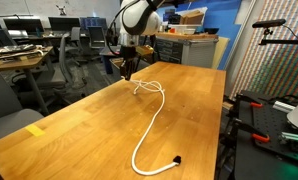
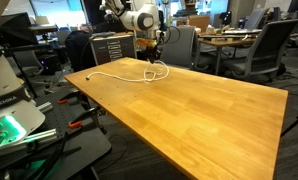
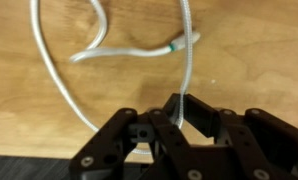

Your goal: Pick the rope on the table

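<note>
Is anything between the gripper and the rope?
Nothing. In the wrist view the rope runs straight into the gripper, whose jaws are pinched shut on it with no gap showing.

Open office; grey chairs (image 1: 74,50); desks (image 1: 17,58) with monitors (image 1: 61,22); blue wall (image 1: 227,18); drawer cabinet (image 2: 111,48)

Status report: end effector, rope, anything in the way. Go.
End effector shut on rope at its looped end. Rest of rope lying across table. No obstruction seen near the grasp.
</note>
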Controlling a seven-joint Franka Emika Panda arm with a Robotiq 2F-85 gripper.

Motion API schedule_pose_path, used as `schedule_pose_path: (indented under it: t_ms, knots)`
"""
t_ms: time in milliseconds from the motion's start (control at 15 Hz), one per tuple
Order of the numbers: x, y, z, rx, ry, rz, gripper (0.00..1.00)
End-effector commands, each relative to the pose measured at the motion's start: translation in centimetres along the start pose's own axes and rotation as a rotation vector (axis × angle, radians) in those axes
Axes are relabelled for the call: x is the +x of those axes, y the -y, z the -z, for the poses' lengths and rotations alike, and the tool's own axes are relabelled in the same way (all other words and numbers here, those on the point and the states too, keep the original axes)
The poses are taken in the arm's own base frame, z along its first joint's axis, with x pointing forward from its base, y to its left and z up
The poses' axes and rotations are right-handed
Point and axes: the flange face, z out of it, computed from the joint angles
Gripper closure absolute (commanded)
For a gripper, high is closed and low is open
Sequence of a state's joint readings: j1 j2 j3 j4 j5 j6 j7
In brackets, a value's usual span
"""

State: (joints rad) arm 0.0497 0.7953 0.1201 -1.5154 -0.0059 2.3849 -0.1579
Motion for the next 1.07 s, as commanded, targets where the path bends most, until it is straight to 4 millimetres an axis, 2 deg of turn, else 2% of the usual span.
schedule_pose_path:
  t_ms: [0, 67, 133, 267, 400, 533, 600, 667, 1000]
  knots:
    - [-0.2, -5.9, 7.6, -0.02, -0.12, -0.124, 0.97]
    - [-0.6, -7.6, 8.6, -0.067, -0.126, -0.134, 0.97]
    - [-1.4, -9.1, 8.7, -0.108, -0.109, -0.144, 0.97]
    - [-3.5, -11.5, 7.5, -0.183, -0.051, -0.149, 0.97]
    - [-5.8, -12.3, 4.5, -0.222, 0.028, -0.146, 0.97]
    - [-7.6, -12.0, 1.8, -0.226, 0.086, -0.15, 0.97]
    - [-8.1, -11.5, 0.8, -0.212, 0.098, -0.157, 0.62]
    - [-8.3, -10.9, 0.1, -0.204, 0.1, -0.155, 0.62]
    - [-7.8, -8.7, -0.3, -0.23, 0.022, -0.055, 0.23]
